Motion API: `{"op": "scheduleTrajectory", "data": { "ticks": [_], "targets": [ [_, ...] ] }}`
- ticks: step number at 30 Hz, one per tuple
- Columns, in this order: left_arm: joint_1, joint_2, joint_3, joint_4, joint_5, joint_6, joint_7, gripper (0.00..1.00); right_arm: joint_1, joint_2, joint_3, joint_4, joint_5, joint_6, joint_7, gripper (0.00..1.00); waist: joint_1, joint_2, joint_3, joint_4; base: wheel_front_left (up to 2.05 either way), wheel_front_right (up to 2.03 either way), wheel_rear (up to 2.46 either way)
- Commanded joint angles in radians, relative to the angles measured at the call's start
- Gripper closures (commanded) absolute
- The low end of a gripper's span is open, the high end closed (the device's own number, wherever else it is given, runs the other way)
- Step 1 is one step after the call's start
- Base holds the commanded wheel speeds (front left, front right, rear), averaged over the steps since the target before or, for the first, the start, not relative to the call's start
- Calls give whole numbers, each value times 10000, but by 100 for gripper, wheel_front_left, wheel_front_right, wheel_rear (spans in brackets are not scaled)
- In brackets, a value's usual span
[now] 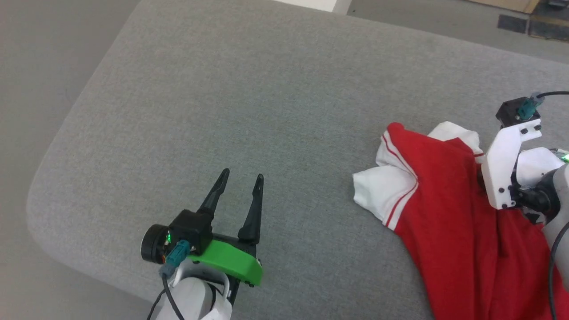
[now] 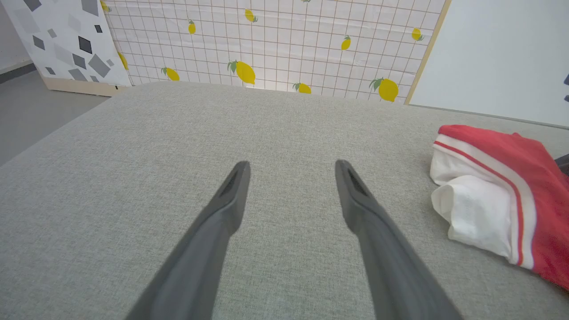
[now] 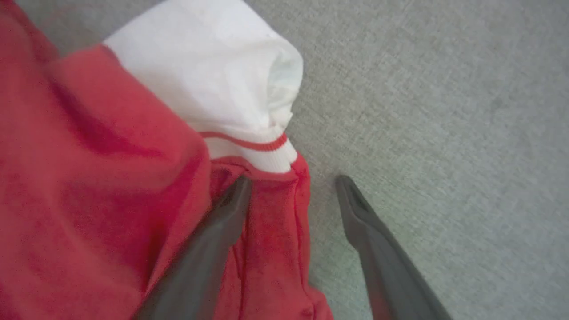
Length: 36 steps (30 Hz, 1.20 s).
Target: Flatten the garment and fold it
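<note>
nearest, the left gripper (image 1: pixel 242 175) hovers over the grey table top, fingers spread wide and empty. to its right lies the jersey t-shirt (image 1: pixel 444 200), bunched. the right gripper (image 3: pixel 293 180) is also spread wide there, one finger on red cloth, gripping nothing.

The left gripper (image 1: pixel 242 174) has 2 dark tapered fingers (image 1: pixel 253 209), a green bracket (image 1: pixel 231 262) and black cable (image 1: pixel 171 298).

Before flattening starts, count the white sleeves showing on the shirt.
2. One white sleeve is bunched at the garment's left edge, facing the left gripper; the other sleeve pokes out at its far edge, just beyond the right gripper's fingertips.
</note>
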Motion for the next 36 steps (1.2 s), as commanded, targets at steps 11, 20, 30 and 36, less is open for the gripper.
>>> {"op": "scheduleTrajectory", "data": {
  "ticks": [11, 20, 30, 36],
  "targets": [
    [-51, -26, 115, 111, 57, 117, -36, 0, -83, -93, 271, 811, 456, -13, -1058, 100, 0, 0, -234, -188, 0, 0, 0],
    [291, -26, 358, 143, 263, 42, -36, 0, 1202, -306, -1197, -452, 396, -13, -2498, 100, 0, 0, -1151, -1117, 0, 0, 0],
    [526, -26, 533, 137, 408, -15, -36, 0, 3843, 868, -3499, -1804, -799, -13, -2433, 56, 0, 0, -1563, -1901, 0, 0, 0],
    [511, -26, 555, 201, 443, -78, -36, 0, 4301, 1513, -3944, -2126, -1289, -13, -3545, 0, 0, 0, -1647, -2078, 0, 0, 0]
  ]
}}
